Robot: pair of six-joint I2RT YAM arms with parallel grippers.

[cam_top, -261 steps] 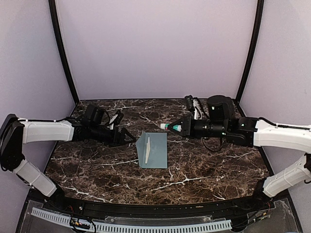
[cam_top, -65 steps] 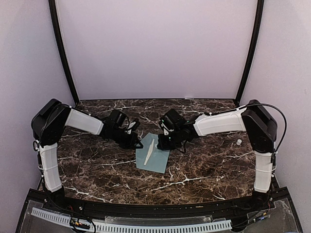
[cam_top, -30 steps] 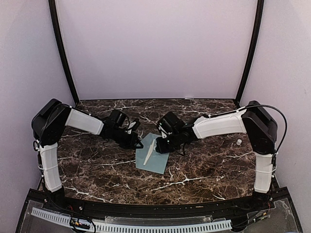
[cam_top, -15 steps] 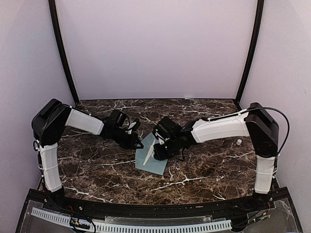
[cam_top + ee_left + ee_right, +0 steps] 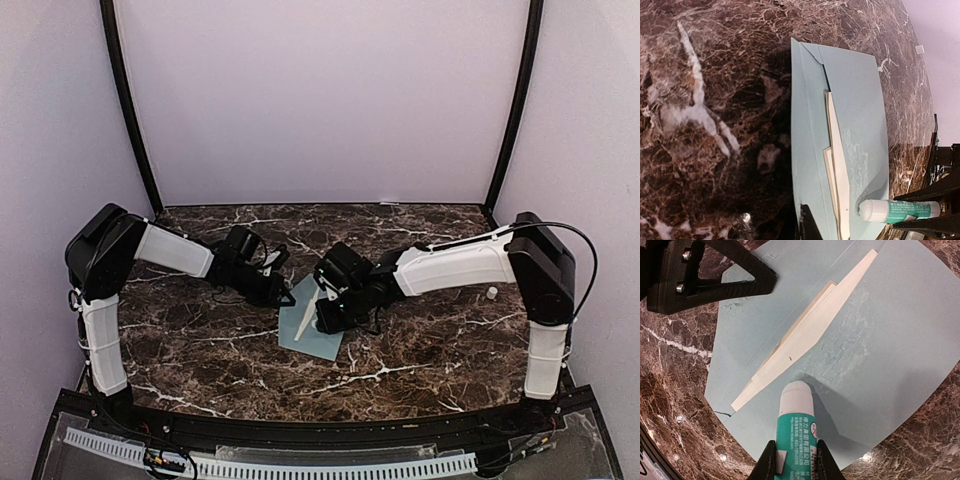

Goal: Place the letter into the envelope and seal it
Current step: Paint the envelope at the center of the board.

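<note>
Lilac walls on three sides, and below them a dark, white-veined marble tabletop (image 5: 200,350). Reaching in from the left edge, the left arm (image 5: 170,250); from the right edge, the right arm (image 5: 450,265), both meeting near the middle of the tabletop.

There, lying flat with its flap open, the pale teal envelope (image 5: 300,335). Left fingers (image 5: 740,275) resting on or just over its far-left corner, apparently to pin it; they are together. Along the envelope's mouth, a long cream sliver of the letter (image 5: 810,335), seemingly tucked in, though how deep cannot be told.

Right fingers (image 5: 767,467) clamped on the barrel of the green-and-white glue stick (image 5: 796,415), white tip down on the envelope's body just beside the letter's edge. Shiny smears of glue (image 5: 850,335) already along part of the envelope's body. Well apart, near the right edge of the tabletop, a tiny white piece (image 5: 491,293), probably the stick's cap.

Judged to be mid-gluing, so the sealing half of the task. Next, most likely: finish the stroke along the envelope's body without dragging paste onto the letter, lift the stick clear, then fold the flap over the pocket and press it down while the corner is held.
</note>
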